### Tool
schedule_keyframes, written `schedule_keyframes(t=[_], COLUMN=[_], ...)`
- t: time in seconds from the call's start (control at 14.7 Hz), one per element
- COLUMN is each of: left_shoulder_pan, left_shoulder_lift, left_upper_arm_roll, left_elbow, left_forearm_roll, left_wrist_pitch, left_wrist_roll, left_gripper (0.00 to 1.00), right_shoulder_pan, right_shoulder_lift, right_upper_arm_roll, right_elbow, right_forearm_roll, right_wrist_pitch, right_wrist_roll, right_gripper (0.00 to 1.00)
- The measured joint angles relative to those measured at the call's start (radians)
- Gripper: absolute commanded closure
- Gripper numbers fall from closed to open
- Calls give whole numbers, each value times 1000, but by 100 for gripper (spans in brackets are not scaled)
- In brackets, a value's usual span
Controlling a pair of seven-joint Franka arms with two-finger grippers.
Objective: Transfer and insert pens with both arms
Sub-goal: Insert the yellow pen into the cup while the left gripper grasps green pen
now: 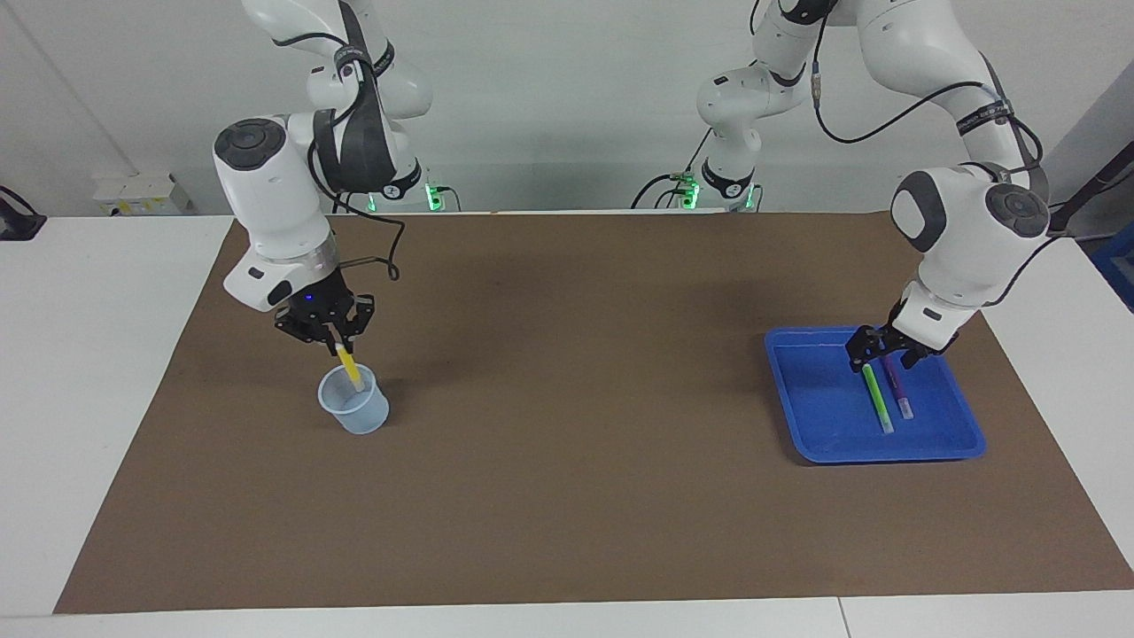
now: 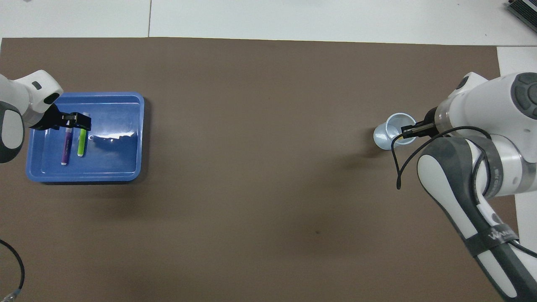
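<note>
Jaws: right gripper [image 1: 335, 336] clenched on yellow pen [image 1: 349, 368], tip inside the cup [image 1: 354, 401]; left gripper [image 1: 881, 351] spread above green pen [image 1: 878, 399] and purple pen [image 1: 897, 386] in the tray [image 1: 819, 412]. Risk: cup may be tipped by the slanted pen; both pens may be caught together.

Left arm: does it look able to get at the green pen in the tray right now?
Probably yes. The left gripper hangs open over the blue tray, right above the upper ends of the green pen and purple pen. Nothing covers the green pen, though the purple one lies close beside it.
</note>
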Motion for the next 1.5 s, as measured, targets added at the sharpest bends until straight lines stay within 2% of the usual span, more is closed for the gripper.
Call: schedule_keyframes(t=[0.75, 1.23, 1.29, 1.36, 1.43, 1.5], left_shoulder_pan=[1, 1, 1, 1, 1, 1], left_shoulder_lift=[80, 107, 110, 112, 114, 116], left_upper_arm_roll=[-5, -5, -5, -5, -5, -5], left_elbow=[7, 28, 28, 28, 28, 28], left_forearm_roll=[83, 98, 98, 98, 98, 98], left_wrist_pitch=[153, 181, 185, 187, 189, 191], left_wrist_roll=[9, 33, 34, 35, 35, 35], left_gripper=[15, 21, 21, 21, 21, 21], right_shoulder_pan=[-3, -3, -3, -3, -3, -3], right_shoulder_lift=[51, 70, 70, 70, 70, 70], right_upper_arm_roll=[1, 1, 1, 1, 1, 1], right_elbow=[-8, -15, -16, -17, -18, -19], right_forearm_roll=[0, 0, 0, 0, 0, 0], right_wrist_pitch=[56, 74, 80, 86, 91, 93], right_wrist_roll=[1, 3, 4, 4, 4, 5], right_gripper=[100, 100, 91, 77, 49, 0])
